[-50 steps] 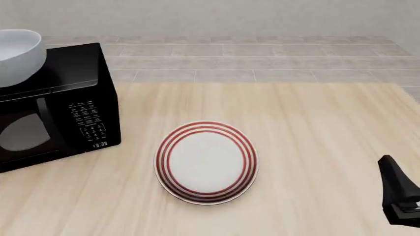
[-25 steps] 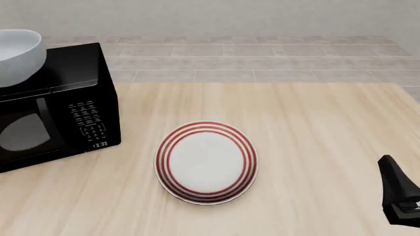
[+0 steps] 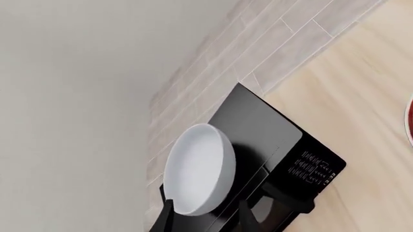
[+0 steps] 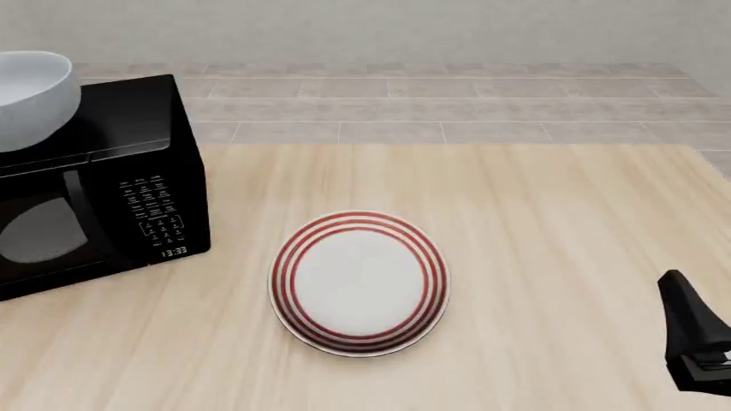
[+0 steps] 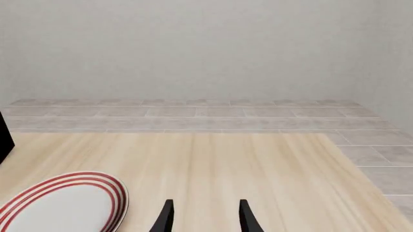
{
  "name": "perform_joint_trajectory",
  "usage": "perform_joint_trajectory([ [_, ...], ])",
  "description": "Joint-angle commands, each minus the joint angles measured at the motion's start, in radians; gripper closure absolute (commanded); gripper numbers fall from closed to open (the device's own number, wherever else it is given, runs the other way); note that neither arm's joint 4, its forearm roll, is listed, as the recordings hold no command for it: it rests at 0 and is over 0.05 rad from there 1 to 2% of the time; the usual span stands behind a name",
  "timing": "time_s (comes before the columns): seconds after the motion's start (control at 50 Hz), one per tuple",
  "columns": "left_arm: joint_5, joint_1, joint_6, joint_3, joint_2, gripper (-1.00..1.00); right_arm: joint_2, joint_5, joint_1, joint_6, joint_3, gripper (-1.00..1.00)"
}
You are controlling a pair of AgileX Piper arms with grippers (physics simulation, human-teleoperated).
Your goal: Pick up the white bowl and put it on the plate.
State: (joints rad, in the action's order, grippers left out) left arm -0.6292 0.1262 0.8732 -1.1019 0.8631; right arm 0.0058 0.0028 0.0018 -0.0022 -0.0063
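The white bowl (image 4: 31, 96) sits on top of a black microwave (image 4: 109, 188) at the table's far left. In the left wrist view the bowl (image 3: 197, 169) lies just beyond my left gripper (image 3: 206, 221), whose fingers stand apart and hold nothing. That gripper is outside the front view. The red-ringed plate (image 4: 359, 282) lies flat and bare at the table's middle. My right gripper (image 4: 686, 317) hovers low at the front right, well to the right of the plate. Its fingers (image 5: 166, 217) are open with nothing between them. The plate (image 5: 58, 205) shows to one side of them.
The microwave has a keypad and a clock on its front face. Its corner (image 5: 5, 137) shows at the edge of the right wrist view. Tiled floor (image 4: 457, 103) and a grey wall lie beyond the wooden table's (image 4: 549, 214) far edge.
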Motion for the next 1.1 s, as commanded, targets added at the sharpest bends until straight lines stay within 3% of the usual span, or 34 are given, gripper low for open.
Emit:
perform_joint_trajectory([
  [0.02, 0.049, 0.043, 0.000, -0.007, 0.075, -1.00, 0.000, 0.000, 0.000, 0.000, 0.000, -1.00],
  [0.48, 0.163, 0.056, -0.009, 0.081, 0.149, -1.00, 0.000, 0.000, 0.000, 0.000, 0.000, -1.00],
  [1.1, 0.256, 0.062, -0.004, 0.121, 0.240, -1.00, 0.000, 0.000, 0.000, 0.000, 0.000, -1.00],
])
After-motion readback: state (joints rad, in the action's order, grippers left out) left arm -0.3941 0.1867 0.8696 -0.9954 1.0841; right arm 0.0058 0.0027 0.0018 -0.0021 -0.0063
